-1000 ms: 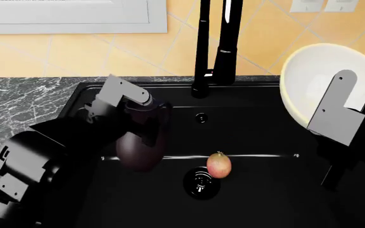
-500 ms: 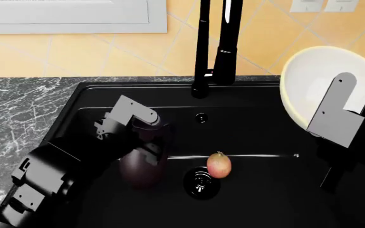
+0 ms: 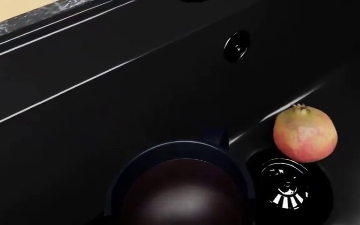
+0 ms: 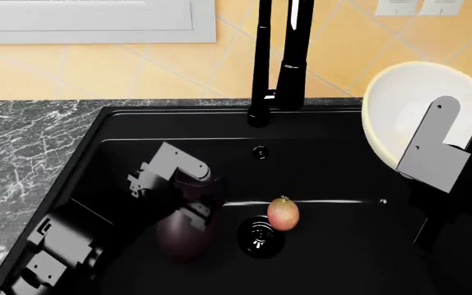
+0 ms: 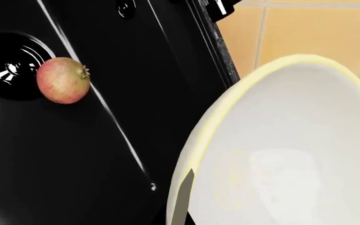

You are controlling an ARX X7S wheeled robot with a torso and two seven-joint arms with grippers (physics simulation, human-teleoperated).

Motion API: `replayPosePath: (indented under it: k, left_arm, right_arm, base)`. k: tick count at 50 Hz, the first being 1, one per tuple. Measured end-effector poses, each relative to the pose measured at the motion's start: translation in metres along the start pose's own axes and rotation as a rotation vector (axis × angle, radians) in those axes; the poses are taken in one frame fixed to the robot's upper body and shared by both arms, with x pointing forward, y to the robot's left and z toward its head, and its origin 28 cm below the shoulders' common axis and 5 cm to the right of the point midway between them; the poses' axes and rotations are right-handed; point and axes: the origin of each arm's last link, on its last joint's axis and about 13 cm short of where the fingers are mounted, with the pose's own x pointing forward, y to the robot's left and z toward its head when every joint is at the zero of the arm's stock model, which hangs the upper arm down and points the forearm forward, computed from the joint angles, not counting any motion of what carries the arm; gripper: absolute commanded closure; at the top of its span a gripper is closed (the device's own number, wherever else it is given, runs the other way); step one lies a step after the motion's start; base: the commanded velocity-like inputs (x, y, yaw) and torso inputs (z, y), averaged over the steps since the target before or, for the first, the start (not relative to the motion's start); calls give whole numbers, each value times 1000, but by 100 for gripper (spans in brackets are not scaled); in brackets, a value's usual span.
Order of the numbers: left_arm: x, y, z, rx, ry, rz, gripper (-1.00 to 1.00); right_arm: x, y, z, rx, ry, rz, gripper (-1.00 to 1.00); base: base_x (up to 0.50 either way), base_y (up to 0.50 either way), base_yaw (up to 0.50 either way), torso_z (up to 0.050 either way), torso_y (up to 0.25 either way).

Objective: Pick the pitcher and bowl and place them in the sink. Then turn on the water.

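Note:
The dark brown-purple pitcher (image 4: 184, 236) hangs low inside the black sink (image 4: 343, 169), left of the drain, with my left gripper (image 4: 192, 198) shut around its neck. In the left wrist view the pitcher (image 3: 183, 192) fills the near edge and hides the fingers. The cream-white bowl (image 4: 412, 101) is held tilted on edge above the sink's right side, my right gripper (image 4: 457, 146) shut on its rim. In the right wrist view a grey finger (image 5: 183, 194) lies against the rim of the bowl (image 5: 286, 154). The water is not in view at the black faucet (image 4: 289, 55).
A small red-yellow pomegranate (image 4: 283, 213) lies on the sink floor beside the round drain (image 4: 260, 236). Grey marble counter (image 4: 23, 147) runs along the sink's left. A tiled wall with a window frame stands behind the faucet.
My left arm has lowered the pitcher deeper into the sink, toward the floor left of the drain. The right arm and bowl have sunk slightly; the pomegranate has not moved.

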Motion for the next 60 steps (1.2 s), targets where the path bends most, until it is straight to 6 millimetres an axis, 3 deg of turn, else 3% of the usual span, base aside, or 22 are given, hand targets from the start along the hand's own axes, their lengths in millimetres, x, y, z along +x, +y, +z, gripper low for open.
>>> replayPosePath:
  k: [31,32,60]
  left_arm:
    - [1,-3,-6,12,12,-8,100]
    - [1,-3,-6,12,12,-8,-100]
    - [-16,4,-5,-26,57,-12,-100]
  right_arm:
    - [1,1,-2,6,1,1,100]
    - [1,1,-2,6,1,1,100]
    - [0,1,-2,11,-4,-3,100]
  base:
    - [0,0,0,0,1]
    - [0,0,0,0,0]
    - [0,0,0,0,0]
